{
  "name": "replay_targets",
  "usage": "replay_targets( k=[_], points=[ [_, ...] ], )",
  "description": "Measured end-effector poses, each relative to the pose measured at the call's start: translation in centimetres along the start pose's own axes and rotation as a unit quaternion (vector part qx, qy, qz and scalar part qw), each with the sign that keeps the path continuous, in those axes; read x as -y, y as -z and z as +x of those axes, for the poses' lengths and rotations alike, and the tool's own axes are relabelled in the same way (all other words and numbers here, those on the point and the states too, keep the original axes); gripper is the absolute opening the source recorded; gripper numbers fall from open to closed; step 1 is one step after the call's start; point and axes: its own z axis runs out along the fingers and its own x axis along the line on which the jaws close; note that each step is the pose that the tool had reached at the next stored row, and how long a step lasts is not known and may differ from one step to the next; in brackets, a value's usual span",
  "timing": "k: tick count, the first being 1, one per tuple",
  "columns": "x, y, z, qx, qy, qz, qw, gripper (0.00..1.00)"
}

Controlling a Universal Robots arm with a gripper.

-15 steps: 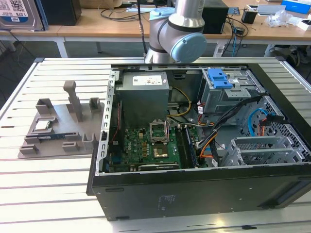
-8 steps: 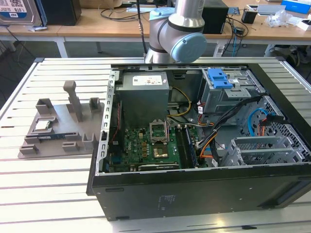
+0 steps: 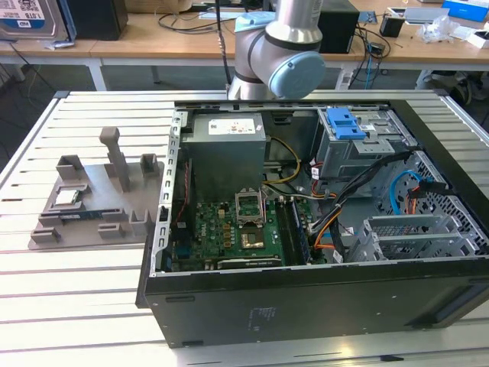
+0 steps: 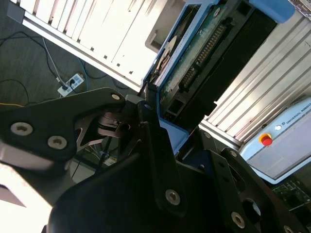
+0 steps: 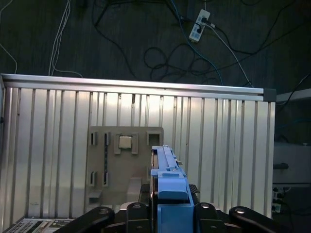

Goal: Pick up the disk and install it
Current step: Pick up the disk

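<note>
The end effector is pinching the disk. In the first wrist view its black fingers press on both sides of the blue frame, and the disk stands edge-on between them. In the second wrist view the end effector grips one end of the disk, which is turned so that its green circuit-board side and connector row show inside the blue frame.

In the exterior view the disk appears at the upper corner, well apart from the computer case and off toward the exterior view's left of it. Its silver face and white label are turned to the camera, and it is lifted clear of the table. The robot arm rises behind the case's far wall.

The case lies open on its side on the table, showing the green main board and bundled cables. The grey drive cage with a blue latch sits in the far corner of the case, toward the exterior view's right.

Just beside the case, on the exterior view's left, a grey holder plate lies flat on the table with a small square chip seated in it. The first wrist view looks down on that plate and chip, with the disk's edge in front of the plate. Cables and a power strip lie on the floor beyond the table's edge.
</note>
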Motion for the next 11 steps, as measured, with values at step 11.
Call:
replay_targets(
  k=[11],
  points=[
    [3.17,0.13,0.34,0.0001,0.0,-0.0015,1.0,0.37]
  ],
)
